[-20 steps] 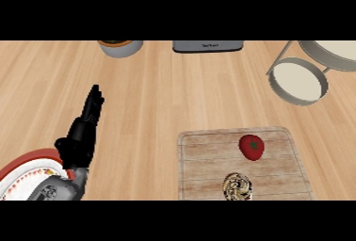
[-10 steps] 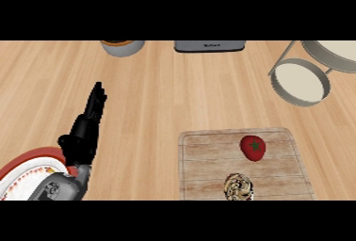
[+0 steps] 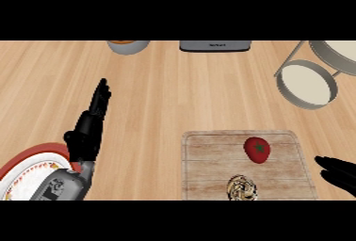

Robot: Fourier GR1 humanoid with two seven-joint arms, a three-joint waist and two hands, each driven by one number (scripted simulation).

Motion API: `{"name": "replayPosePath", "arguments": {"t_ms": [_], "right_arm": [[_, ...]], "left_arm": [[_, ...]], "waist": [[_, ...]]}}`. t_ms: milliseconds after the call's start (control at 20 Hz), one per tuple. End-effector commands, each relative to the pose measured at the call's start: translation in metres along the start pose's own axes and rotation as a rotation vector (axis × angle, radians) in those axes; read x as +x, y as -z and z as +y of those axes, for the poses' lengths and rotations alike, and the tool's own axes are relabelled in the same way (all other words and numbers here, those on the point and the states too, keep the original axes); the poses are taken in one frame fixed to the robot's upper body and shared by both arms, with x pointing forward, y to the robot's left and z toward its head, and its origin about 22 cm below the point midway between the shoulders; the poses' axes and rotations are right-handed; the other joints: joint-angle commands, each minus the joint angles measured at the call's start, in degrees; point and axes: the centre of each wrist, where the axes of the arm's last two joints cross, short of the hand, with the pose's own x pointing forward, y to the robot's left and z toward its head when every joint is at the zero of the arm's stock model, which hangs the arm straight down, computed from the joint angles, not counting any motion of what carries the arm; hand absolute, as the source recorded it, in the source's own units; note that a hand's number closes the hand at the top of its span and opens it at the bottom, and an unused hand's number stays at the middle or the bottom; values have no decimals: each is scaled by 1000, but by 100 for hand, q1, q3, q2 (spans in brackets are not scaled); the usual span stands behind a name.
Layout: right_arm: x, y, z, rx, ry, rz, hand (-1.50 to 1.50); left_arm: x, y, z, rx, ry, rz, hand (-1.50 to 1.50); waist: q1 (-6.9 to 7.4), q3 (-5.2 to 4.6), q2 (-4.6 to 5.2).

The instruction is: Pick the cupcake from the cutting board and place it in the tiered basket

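on the cutting board (image 3: 208,162) a red tomato (image 3: 257,149) lies just behind the cupcake (image 3: 240,188), a pale swirled round at the near edge. tiered basket (image 3: 309,80) far right. left hand (image 3: 89,126) fingers straight, together; right hand (image 3: 339,173) fingers relaxed, holding nothing.

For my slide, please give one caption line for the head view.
Cupcake and tomato on cutting board; right hand beside it, left hand open, tiered basket beyond.

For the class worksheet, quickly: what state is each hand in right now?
Left hand: open, fingers straight, holding nothing.
Right hand: only its fingers show at the right edge beside the cutting board; open, holding nothing.
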Motion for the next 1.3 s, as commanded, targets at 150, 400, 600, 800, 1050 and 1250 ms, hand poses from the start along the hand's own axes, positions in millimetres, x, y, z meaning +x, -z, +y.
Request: {"name": "replayPosePath", "arguments": {"t_ms": [150, 400, 600, 800, 1050, 1250], "right_arm": [[42, 2, 19, 56, -171, 58, -150], [50, 9, 25, 111, -197, 140, -150], [47, 8, 33, 146, -218, 194, -150], [51, 9, 32, 102, -274, 209, -150], [49, 15, 42, 135, -330, 222, -150], [36, 26, 36, 135, -357, 223, -150]], "left_arm": [[3, 1, 7, -9, 8, 6, 0], [13, 7, 3, -18, 2, 9, 0], [2, 0, -6, -23, -18, -10, 0], [-4, -5, 7, 7, 18, -13, 0], [-11, -1, 2, -2, -1, 8, 0], [2, 0, 9, 1, -5, 13, 0]], "waist": [[35, 4, 0], [45, 1, 5], [0, 8, -1], [-5, 9, -9], [-27, 11, -7], [21, 17, -7]]}}
